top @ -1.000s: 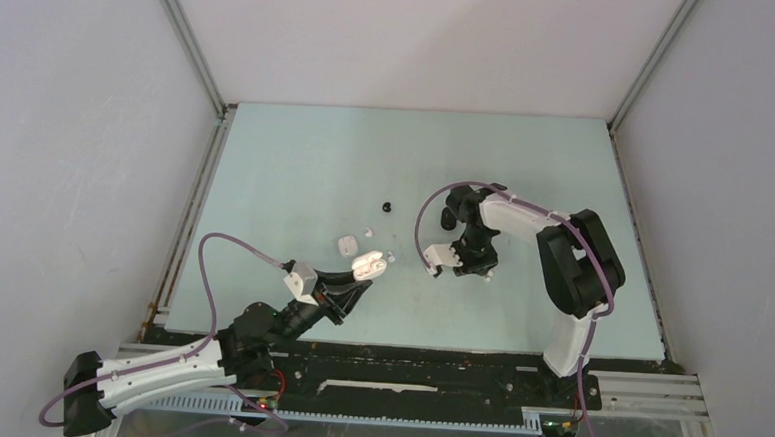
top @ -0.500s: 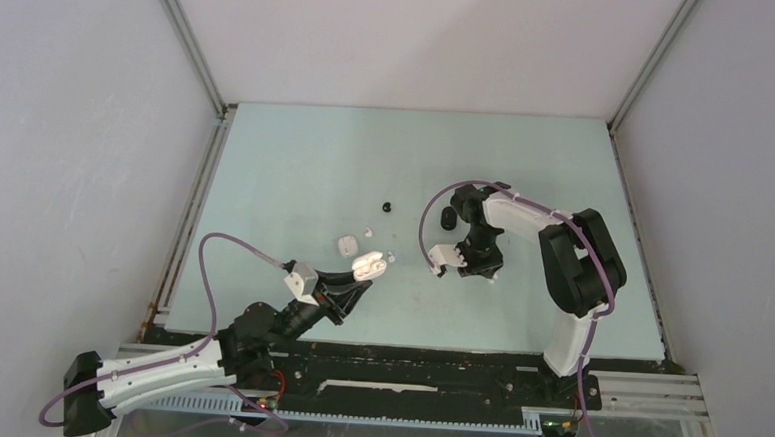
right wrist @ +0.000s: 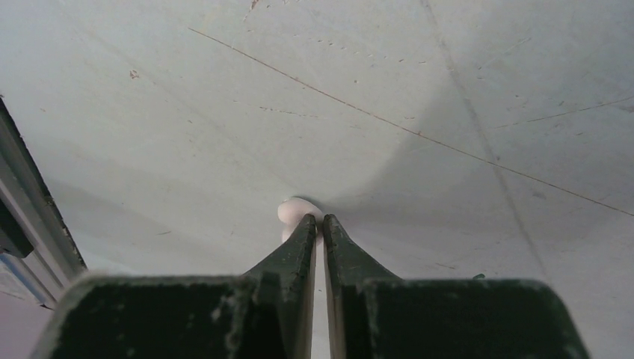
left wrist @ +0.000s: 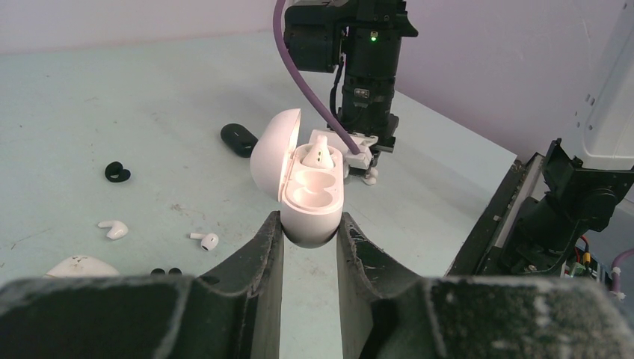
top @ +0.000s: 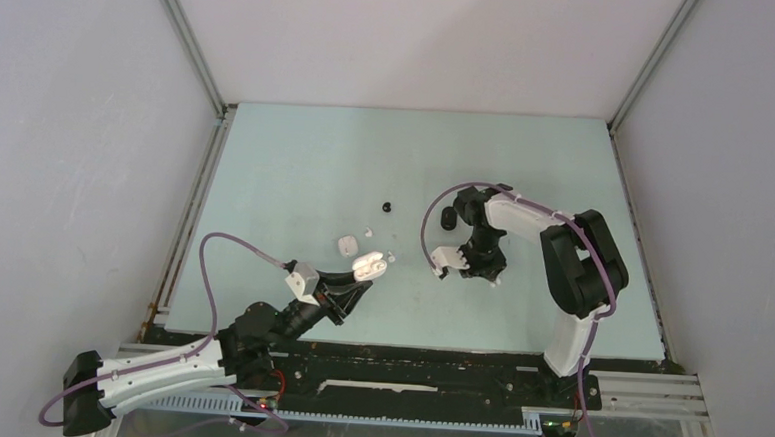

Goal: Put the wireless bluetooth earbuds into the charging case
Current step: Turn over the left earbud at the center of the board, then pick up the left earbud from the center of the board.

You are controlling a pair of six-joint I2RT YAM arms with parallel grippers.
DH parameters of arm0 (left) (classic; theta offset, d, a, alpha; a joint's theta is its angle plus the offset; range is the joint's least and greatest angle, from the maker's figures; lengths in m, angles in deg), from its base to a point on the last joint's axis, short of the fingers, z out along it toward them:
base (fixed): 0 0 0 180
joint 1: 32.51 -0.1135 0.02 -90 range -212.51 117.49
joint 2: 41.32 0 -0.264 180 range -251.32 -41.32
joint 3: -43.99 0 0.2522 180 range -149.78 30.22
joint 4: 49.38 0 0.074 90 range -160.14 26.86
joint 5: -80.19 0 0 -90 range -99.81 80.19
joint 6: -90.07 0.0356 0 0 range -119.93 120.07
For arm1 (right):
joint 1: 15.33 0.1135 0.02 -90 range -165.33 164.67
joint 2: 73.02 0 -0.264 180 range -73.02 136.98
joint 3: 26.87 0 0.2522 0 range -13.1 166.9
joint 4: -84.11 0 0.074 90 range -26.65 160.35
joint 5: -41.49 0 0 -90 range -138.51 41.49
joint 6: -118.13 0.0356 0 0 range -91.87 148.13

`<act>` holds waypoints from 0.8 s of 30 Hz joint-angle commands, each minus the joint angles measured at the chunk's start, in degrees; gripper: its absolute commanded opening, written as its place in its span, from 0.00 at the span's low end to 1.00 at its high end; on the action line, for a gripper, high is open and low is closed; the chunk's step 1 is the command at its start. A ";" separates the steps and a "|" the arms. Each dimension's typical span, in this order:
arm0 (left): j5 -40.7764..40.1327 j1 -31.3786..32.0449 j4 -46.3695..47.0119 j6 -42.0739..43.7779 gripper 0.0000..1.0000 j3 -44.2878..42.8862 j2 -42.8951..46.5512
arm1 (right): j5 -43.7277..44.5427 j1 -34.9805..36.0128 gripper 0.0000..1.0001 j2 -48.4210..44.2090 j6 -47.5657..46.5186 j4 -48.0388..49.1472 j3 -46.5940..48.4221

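Note:
My left gripper (left wrist: 310, 224) is shut on the base of the open white charging case (left wrist: 306, 187), held above the table with its lid up; in the top view the case (top: 367, 268) shows at the left arm's tip. A white earbud (left wrist: 318, 153) stands in its far well. My right gripper (right wrist: 319, 219) points straight down at the table, jaws nearly together, a white earbud (right wrist: 293, 212) just beyond their tips. From the left wrist, that gripper (left wrist: 368, 166) stands just behind the case.
On the table lie a black case (left wrist: 239, 140), a black earbud (left wrist: 117, 172), two white earbuds (left wrist: 114, 229) (left wrist: 205, 240) and a closed white case (left wrist: 78, 265). The black frame edge (left wrist: 493, 217) runs along the right.
The right jaws have narrowed near the white earbud, and the right wrist has shifted slightly to the right. The left arm and case have not moved.

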 commanded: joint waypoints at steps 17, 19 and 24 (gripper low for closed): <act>0.49 -0.32 6.54 0.24 0.00 5.64 -7.45 | -13.12 -3.14 0.00 -24.97 21.24 5.61 -6.93; 0.85 -0.32 7.32 0.28 0.00 5.30 -8.95 | -12.68 -5.02 0.05 -23.15 19.94 6.02 -7.26; 1.26 -0.32 7.52 0.28 0.00 5.54 -8.62 | -10.85 -10.75 0.15 -15.66 14.40 7.29 -6.79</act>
